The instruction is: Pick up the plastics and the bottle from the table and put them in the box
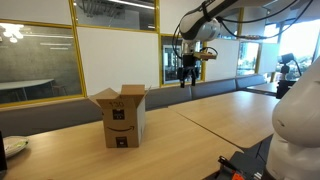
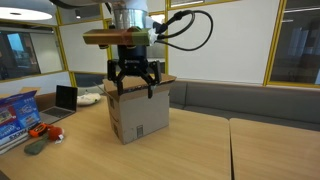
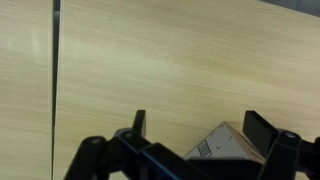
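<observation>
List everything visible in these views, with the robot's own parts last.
box: one, brown cardboard, flaps up, standing on the table.
tables: at least two, light-brown wood with straight seams.
laptop: one, grey, open, on the table beyond the box.
packet: one, blue, at the table's end near the laptop.
small items: a few, red, dark and white, beside the packet; too small to name.
bench: one, grey, along the glass wall.
arm: one, white and black, reaching overhead.
gripper: one, black, open and empty, in the air near the box.

My claw [image 2: 135, 89] hangs with jaws spread, nothing between them, overlapping the box's [image 2: 140, 122] top flaps from here. The box stands upright on the table [image 2: 200, 152]. Laptop [image 2: 66, 98] and blue packet [image 2: 13, 110] sit beyond.
</observation>
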Motion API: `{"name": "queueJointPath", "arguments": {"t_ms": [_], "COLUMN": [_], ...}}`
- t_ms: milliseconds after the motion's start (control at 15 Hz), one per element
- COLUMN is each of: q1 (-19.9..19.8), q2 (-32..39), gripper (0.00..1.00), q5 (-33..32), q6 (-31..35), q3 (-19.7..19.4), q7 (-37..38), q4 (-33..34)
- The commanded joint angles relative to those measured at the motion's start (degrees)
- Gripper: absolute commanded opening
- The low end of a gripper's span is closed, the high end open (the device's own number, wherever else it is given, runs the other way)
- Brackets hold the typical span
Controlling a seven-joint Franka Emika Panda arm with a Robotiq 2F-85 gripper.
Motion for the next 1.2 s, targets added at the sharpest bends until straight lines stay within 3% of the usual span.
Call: {"name": "queueJointPath", "arguments": {"t_ms": [0, 267, 333, 1133], "q1": [-0.91, -0.98, -0.78, -0.78], "q2": [-6.05, -9.23, -6.36, -7.94], "gripper": [1.00, 1.00, 1.00, 1.00], "q5": [0.67, 0.49, 0.27, 0.27], "q6": [-3.12, -5.20, -4.39, -4.85], "q3": [0.28, 0.37, 0.47, 0.46], "q7": [-1.04, -0.53, -0.32, -0.33], "q4": [-2.60, -3.74, -2.35, -3.41]}}
